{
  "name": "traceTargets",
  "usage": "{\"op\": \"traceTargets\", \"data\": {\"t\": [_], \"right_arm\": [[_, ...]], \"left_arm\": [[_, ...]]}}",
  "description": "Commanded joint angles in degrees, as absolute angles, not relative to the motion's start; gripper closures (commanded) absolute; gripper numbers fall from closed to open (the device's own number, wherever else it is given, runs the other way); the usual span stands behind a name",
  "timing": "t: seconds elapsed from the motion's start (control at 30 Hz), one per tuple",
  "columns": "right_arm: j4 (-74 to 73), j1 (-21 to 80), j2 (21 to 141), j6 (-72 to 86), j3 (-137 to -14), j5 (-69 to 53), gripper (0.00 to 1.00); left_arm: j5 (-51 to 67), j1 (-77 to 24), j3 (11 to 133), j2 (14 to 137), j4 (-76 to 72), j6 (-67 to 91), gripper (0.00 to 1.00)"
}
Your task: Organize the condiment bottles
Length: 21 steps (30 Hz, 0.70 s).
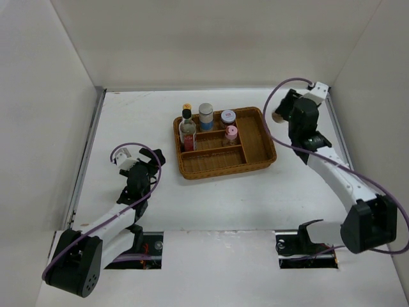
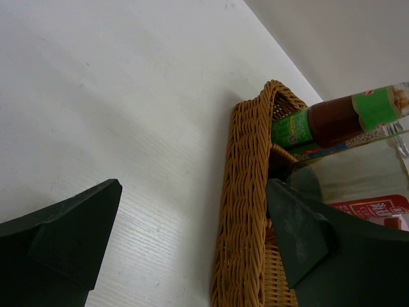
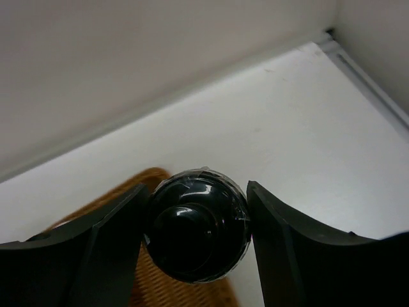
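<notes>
My right gripper (image 1: 280, 114) hovers over the right rim of the brown wicker tray (image 1: 259, 144). In the right wrist view it (image 3: 197, 192) is shut on a black-capped shaker (image 3: 198, 233), seen cap-on. Inside the tray's left and back compartments stand a yellow-capped sauce bottle (image 1: 186, 109), a clear black-capped bottle (image 1: 186, 119) with a red label, a blue-label jar (image 1: 206, 116), a pale-lidded jar (image 1: 228, 118) and a pink-lidded shaker (image 1: 231, 134). My left gripper (image 1: 152, 164) is open and empty, left of the tray. Its view (image 2: 192, 192) shows the tray's rim (image 2: 246, 192) and the sauce bottle (image 2: 339, 118).
White walls enclose the table on three sides; a metal rail (image 1: 86, 153) runs along the left edge. The tray's long front compartment (image 1: 214, 161) and right compartment hold nothing. The right wall is close behind my right arm (image 1: 332, 166).
</notes>
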<state>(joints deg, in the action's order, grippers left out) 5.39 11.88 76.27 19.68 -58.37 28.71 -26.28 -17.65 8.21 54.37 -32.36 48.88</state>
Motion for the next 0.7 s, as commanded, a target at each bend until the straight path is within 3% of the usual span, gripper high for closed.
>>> {"op": "traceTargets", "data": {"t": [0.0, 0.23, 0.67], "right_arm": [[10.37, 20.58, 71.9, 19.87, -59.23, 26.46, 0.47], [13.36, 36.41, 77.94, 19.07, -65.82, 23.73, 0.47], [16.61, 43.28, 98.69, 17.41, -74.09, 21.71, 0.47]], "left_arm": [[-27.33, -17.88, 7.73, 53.52, -34.89, 48.96, 0.0], [-28.3, -17.62, 7.91, 52.91, -33.58, 48.96, 0.0], [-28.48, -17.53, 8.0, 52.91, -33.4, 48.96, 0.0]]}}
